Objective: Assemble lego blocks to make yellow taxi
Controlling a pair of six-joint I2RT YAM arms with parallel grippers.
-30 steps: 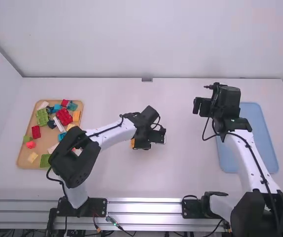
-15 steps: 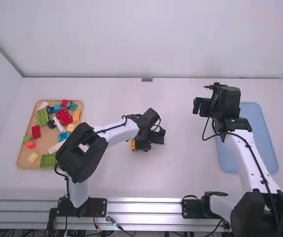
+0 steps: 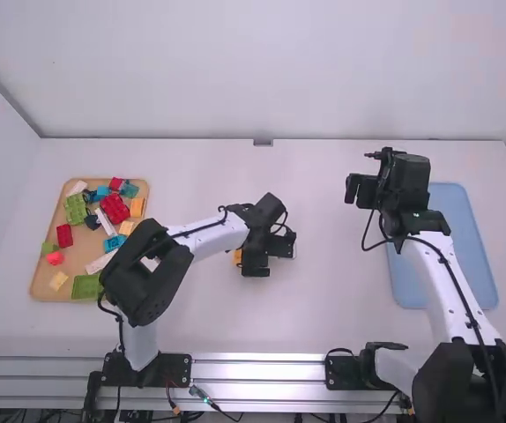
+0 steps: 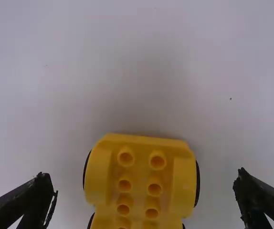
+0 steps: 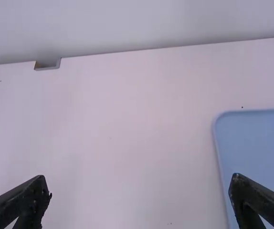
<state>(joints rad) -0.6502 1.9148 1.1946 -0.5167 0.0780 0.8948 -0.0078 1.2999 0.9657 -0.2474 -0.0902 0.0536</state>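
Low over the middle of the table is my left gripper (image 3: 255,263), partly covering a yellow car base (image 3: 238,256). In the left wrist view the yellow car base (image 4: 139,183), with studs on top and dark wheels at its sides, lies between the spread fingers of my left gripper (image 4: 144,198), touching neither. My right gripper (image 3: 359,190) hangs over the table right of the middle; in the right wrist view my right gripper (image 5: 141,191) is open and holds nothing. Loose blocks, among them a yellow-orange block (image 3: 137,208), lie on the wooden tray (image 3: 40,280).
The wooden tray stands at the left with several red (image 3: 114,209), green (image 3: 75,209), blue and white blocks. A blue tray (image 3: 469,238) lies at the right, partly behind the right arm. The table's far edge meets the wall.
The left arm's elbow has shifted right and its gripper has come down and opened wider over the yellow car base. The right arm has kept still.
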